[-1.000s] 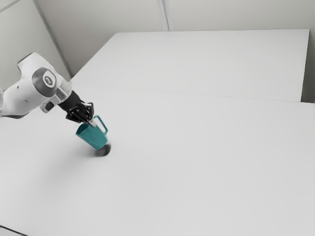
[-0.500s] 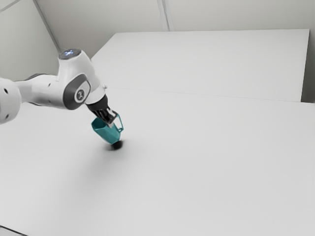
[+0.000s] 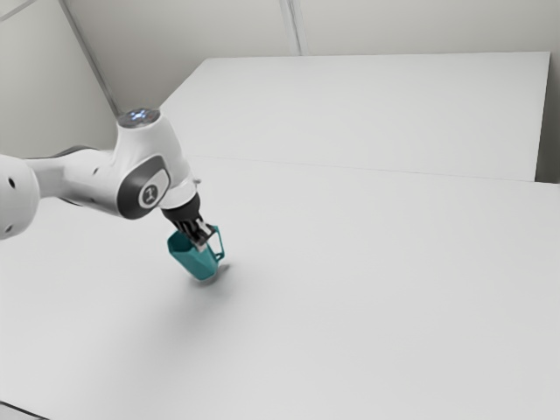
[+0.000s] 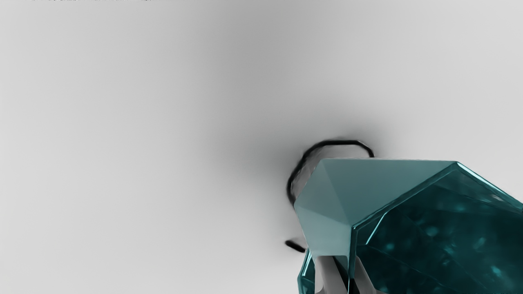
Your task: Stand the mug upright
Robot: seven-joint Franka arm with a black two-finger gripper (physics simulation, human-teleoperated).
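My gripper (image 3: 203,243) is at the teal mug (image 3: 192,258) in the exterior view, beside its handle. The mug leans, its mouth toward the exterior view's left and its base low over the table (image 3: 350,289); whether the base touches the table I cannot tell. In the wrist view my gripper (image 4: 350,273) is shut on the wall of the mug (image 4: 367,183), one finger outside and the other inside the rim. The mug's open mouth faces the camera, and part of the handle shows beside the outer finger.
A dark curved shadow line lies on the table around the mug's base in the wrist view. Another pale surface (image 3: 367,109) stands behind the table, and a dark cable (image 3: 24,410) lies at the exterior view's lower left corner.
Over the last second my hand has carried the mug toward the exterior view's right. Most recently hand and mug have come lower, and the dark shadow near the base has shrunk.
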